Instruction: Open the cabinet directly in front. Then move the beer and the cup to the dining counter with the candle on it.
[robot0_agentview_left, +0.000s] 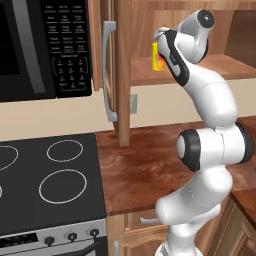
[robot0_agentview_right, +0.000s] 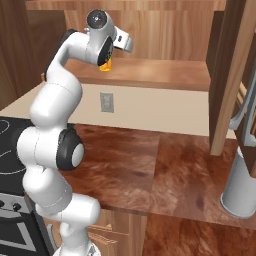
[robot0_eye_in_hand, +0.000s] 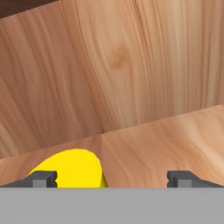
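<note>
Cabinet (robot0_agentview_right: 150, 75) doors stood open when we looked, one door (robot0_agentview_left: 107, 70) with its long silver bar handle swung out beside the microwave (robot0_agentview_left: 45, 47), the other door (robot0_agentview_right: 232, 75) swung out at the right of the right base view. On the shelf inside we saw the beer (robot0_eye_in_hand: 72, 169) — bright yellow, with a red-orange mark on its side in the left base view — sitting toward the left part of the shelf. The arm reached up into the cabinet, and the gripper (robot0_eye_in_hand: 112, 179) hung just before the beer with its jaws spread wide. In the hand view the beer lay just inside the left fingertip (robot0_eye_in_hand: 41, 178), with bare shelf between it and the right one; we saw no finger touching it. Whether the beer stood fully between the tips we could not tell from the base views, since the wrist covered most of it. Below were the reddish-brown worktop (robot0_agentview_left: 145, 165), the black stove (robot0_agentview_left: 50, 180) and — at the right — a grey cylinder (robot0_agentview_right: 240, 185).
</note>
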